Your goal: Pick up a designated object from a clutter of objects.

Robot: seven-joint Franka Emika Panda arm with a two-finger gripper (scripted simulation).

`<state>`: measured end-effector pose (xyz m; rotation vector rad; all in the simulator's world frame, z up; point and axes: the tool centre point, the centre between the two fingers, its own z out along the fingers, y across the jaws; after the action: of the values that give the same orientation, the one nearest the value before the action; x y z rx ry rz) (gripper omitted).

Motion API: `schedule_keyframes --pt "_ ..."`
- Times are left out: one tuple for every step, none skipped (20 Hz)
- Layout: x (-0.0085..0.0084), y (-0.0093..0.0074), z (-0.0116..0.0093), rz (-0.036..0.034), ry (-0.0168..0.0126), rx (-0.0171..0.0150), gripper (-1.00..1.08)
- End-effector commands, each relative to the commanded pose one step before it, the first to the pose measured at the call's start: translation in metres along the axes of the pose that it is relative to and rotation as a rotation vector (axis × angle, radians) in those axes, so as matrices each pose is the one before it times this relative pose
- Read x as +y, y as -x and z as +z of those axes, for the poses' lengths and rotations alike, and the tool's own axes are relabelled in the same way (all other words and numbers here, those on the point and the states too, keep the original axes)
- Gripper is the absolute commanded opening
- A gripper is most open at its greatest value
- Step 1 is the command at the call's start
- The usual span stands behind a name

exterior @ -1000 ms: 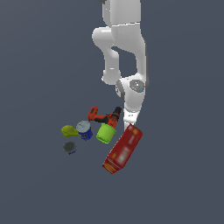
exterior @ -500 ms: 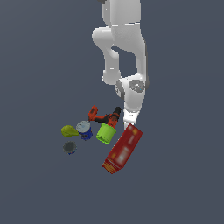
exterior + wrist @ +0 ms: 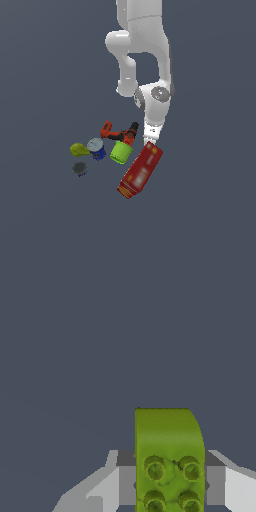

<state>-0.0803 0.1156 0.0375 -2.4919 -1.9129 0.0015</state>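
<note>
In the wrist view the designated object [image 3: 167, 436], a small lime-green block with round studs on its face, sits between my gripper's [image 3: 170, 478] grey fingers [image 3: 126, 478], which press flush against both of its sides. In the exterior view my gripper [image 3: 151, 137] is low over the floor at the far end of the long red box [image 3: 141, 169]. The designated object is hidden there behind the hand and the box. The rest of the clutter of objects lies toward the exterior view's left.
A red-and-black power drill [image 3: 120, 133] lies beside a lime-green cup [image 3: 120, 151]. Further to the exterior view's left stand a blue can [image 3: 96, 148], a yellow lump [image 3: 78, 149] and a small grey tin [image 3: 79, 168]. The floor is plain dark grey.
</note>
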Motion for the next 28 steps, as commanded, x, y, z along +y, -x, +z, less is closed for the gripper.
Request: schedule_keyframes --pt "0.00361 -0.00539 -0.01302 -0.00048 0.00054 0.00041 -1.0" --pt "0.00161 -0.0026 -0.00601 -0.00032 -0.00032 0.00018 -1.0" --pt "0.00179 -0.00268 -0.00655 0.0 0.0 0.0 -1.0" --pt "0.00182 -0.00305 -0.00688 -0.00048 -0.00054 0.00044 -1.0" --pt "0.00203 -0.00308 -0.00745 0.0 0.0 0.0 -1.0" --pt "0.00209 -0.00342 -0.00782 -0.00041 -0.00051 0.00054 -1.0" --pt "0.00224 -0.00356 -0.00832 -0.00022 -0.00028 0.00033 -1.0" --pt "0.00235 -0.00373 -0.00873 -0.00022 -0.00027 0.00035 -1.0" --pt "0.00241 -0.00381 -0.00889 -0.00021 -0.00026 0.00035 -1.0" --pt "0.00242 -0.00381 -0.0089 -0.00021 -0.00025 0.00036 -1.0" --pt "0.00243 -0.00382 -0.00891 -0.00021 -0.00024 0.00037 -1.0" --pt "0.00247 -0.00377 -0.00892 0.0 0.0 0.0 -1.0" --pt "0.00246 -0.00383 -0.00893 -0.0003 -0.00033 0.00053 -1.0" --pt "0.00251 -0.00378 -0.00893 0.0 0.0 0.0 -1.0" --pt "0.00251 -0.00382 -0.00895 -0.00021 -0.00021 0.00039 -1.0" --pt "0.00256 -0.00378 -0.00895 0.0 0.0 0.0 -1.0" --pt "0.00257 -0.00381 -0.00899 -0.00019 -0.00019 0.00041 -1.0" --pt "0.00262 -0.00379 -0.00897 0.0 0.0 0.0 -1.0" --pt "0.00265 -0.0038 -0.00898 0.0 0.0 0.0 -1.0" --pt "0.00268 -0.0038 -0.00898 0.0 0.0 0.0 -1.0" --pt "0.00271 -0.00381 -0.00899 0.0 0.0 0.0 -1.0" --pt "0.00274 -0.00381 -0.00899 0.0 0.0 0.0 -1.0" --pt "0.00281 -0.00368 -0.00908 0.00036 0.0003 -0.00014 -1.0" --pt "0.0028 -0.00382 -0.00897 0.0 0.0 0.0 -1.0" --pt "0.00282 -0.00366 -0.00884 0.00034 0.00025 -0.00025 -1.0" --pt "0.00271 -0.00365 -0.00851 0.0 0.0 0.0 -1.0" --pt "0.00272 -0.00341 -0.00828 0.00048 0.00033 -0.00037 -1.0" --pt "0.0026 -0.00344 -0.00798 0.0 0.0 0.0 -1.0"
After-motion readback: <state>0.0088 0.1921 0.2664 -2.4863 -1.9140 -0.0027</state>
